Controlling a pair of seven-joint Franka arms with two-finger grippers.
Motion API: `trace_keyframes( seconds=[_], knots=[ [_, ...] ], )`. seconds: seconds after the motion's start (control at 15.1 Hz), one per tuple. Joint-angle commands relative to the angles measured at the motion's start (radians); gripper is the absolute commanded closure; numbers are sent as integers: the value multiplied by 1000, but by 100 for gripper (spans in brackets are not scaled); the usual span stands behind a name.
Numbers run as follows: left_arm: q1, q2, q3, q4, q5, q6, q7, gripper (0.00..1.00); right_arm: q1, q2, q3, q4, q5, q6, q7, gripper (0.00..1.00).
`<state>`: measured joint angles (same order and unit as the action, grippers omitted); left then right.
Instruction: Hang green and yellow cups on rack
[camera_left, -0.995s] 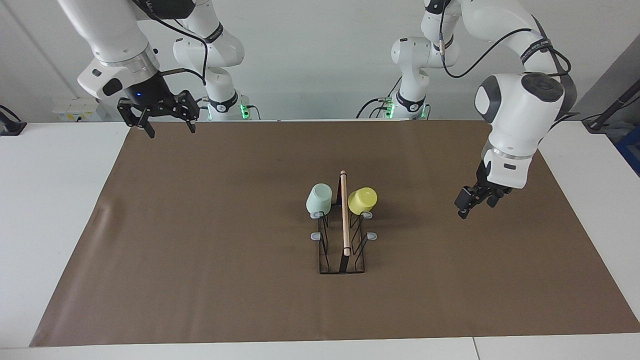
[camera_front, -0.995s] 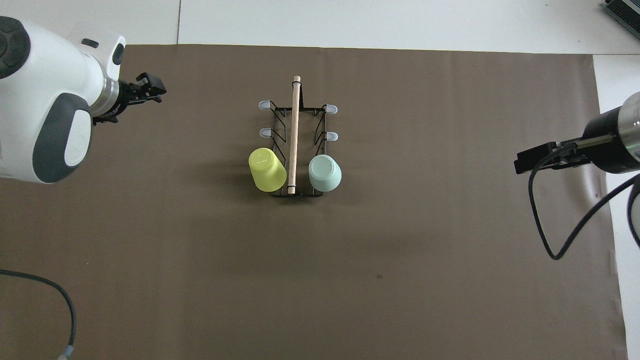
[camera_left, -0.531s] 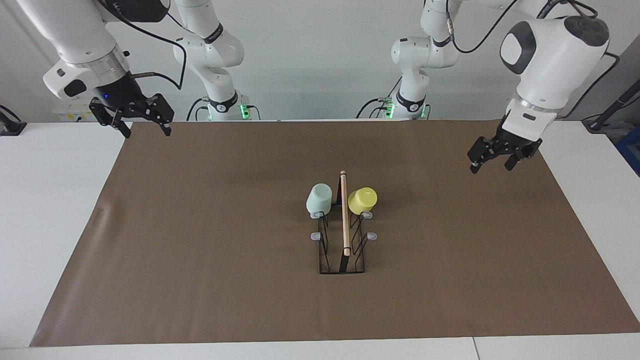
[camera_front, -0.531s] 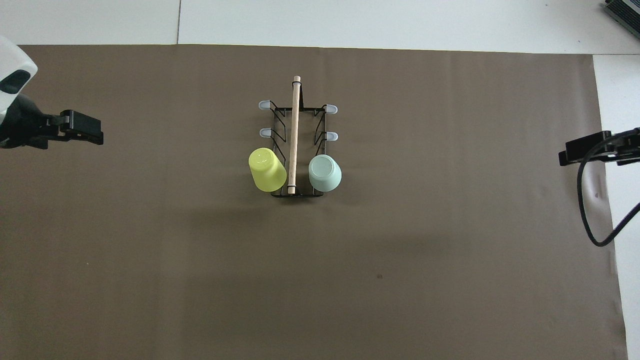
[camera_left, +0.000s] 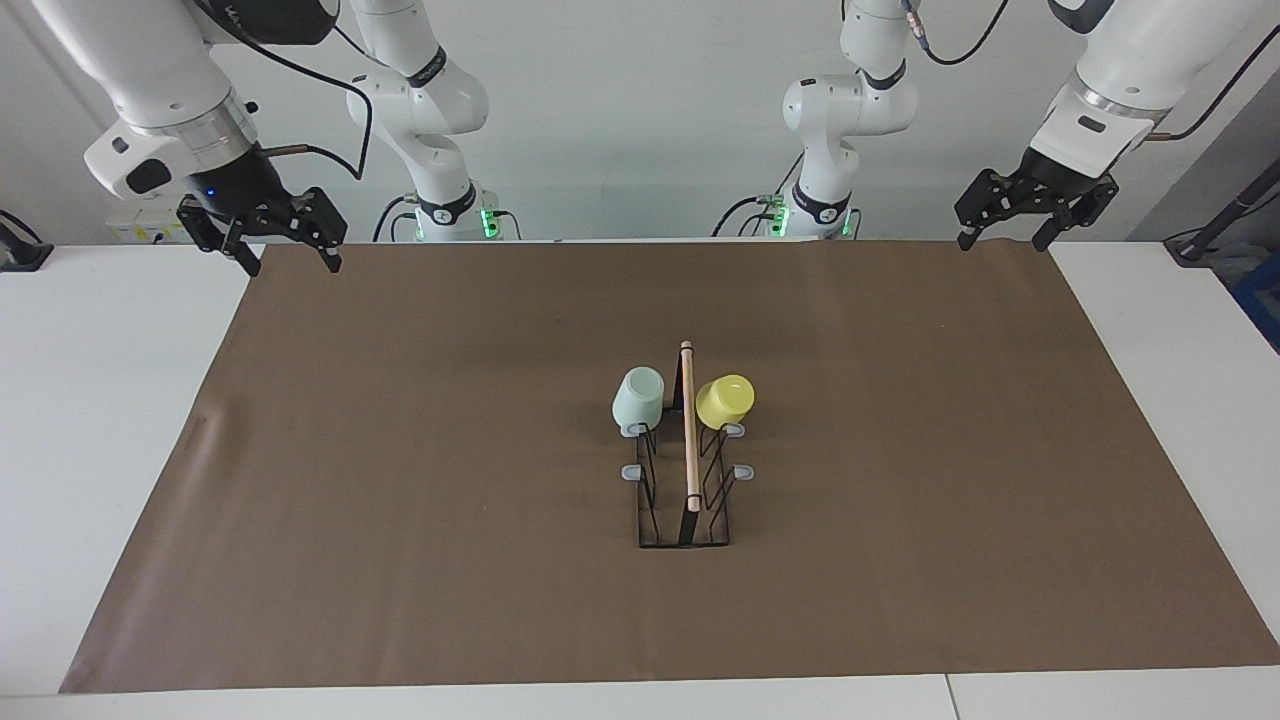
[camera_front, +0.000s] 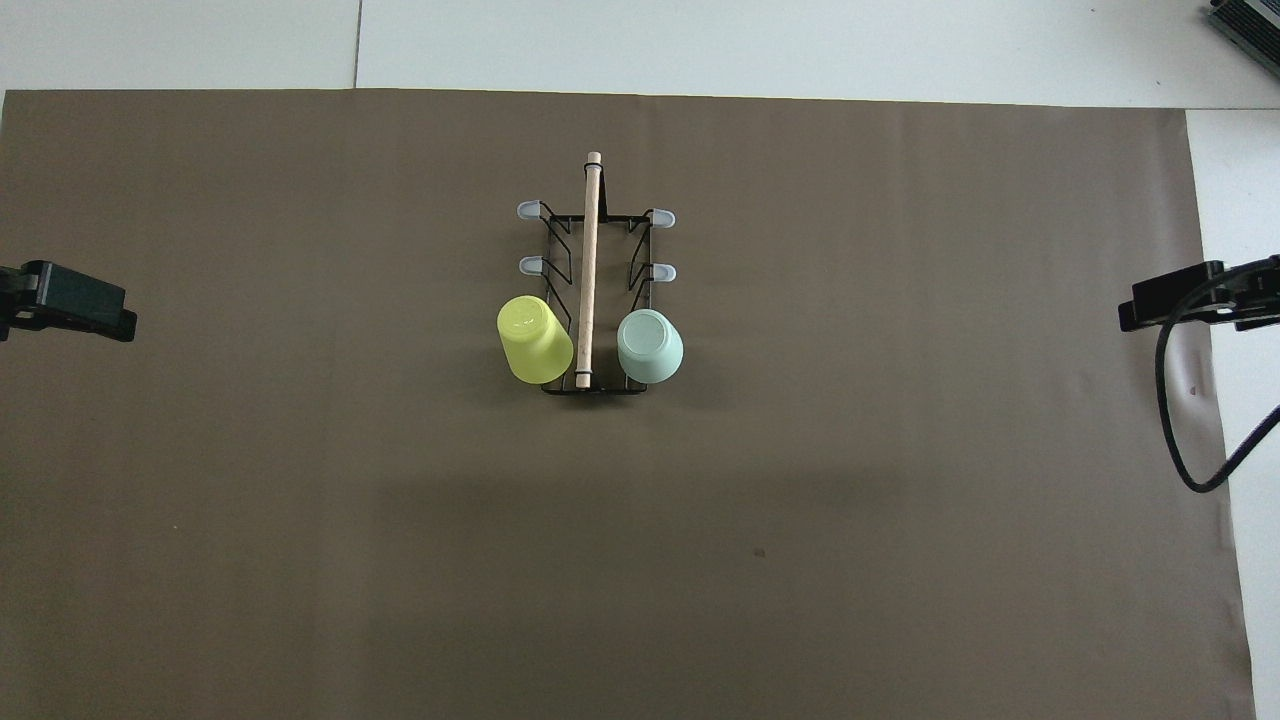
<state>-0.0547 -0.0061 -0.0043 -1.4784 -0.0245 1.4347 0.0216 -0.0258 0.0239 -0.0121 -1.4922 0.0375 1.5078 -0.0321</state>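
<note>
The black wire rack (camera_left: 686, 500) with a wooden rod handle stands mid-mat; it also shows in the overhead view (camera_front: 589, 260). The mint green cup (camera_left: 638, 398) (camera_front: 650, 345) hangs upside down on the prong nearest the robots, on the right arm's side. The yellow cup (camera_left: 724, 400) (camera_front: 535, 341) hangs the same way on the left arm's side. My left gripper (camera_left: 1002, 240) (camera_front: 1160, 300) is open and empty, raised over the mat's left side, about level with the cups. My right gripper (camera_left: 293, 262) (camera_front: 80, 305) is open and empty over the mat's right side, about level with the cups.
A brown mat (camera_left: 400, 450) covers most of the white table (camera_left: 100, 400). Several grey-tipped prongs (camera_left: 631, 471) of the rack carry nothing. A black cable (camera_front: 1175, 420) hangs from the right arm.
My left gripper rose and drew back toward the mat's left edge. My right gripper shifted outward a little, then held still. The cups stayed put.
</note>
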Motion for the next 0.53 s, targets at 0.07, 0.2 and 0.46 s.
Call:
trace_keyframes(
  seconds=[0.07,0.2,0.46],
  knots=[
    [16,-77,-17,-134,0,65,12,0,-3,14,1,23,-24,-8,-3,0],
    [15,-78,-17,-137,2,62,17,0,-3,13,1,23,-24,-8,-3,0],
    [19,-81,-19,-141,0,56,6,0,-3,14,1,23,-24,-8,-3,0]
  ],
)
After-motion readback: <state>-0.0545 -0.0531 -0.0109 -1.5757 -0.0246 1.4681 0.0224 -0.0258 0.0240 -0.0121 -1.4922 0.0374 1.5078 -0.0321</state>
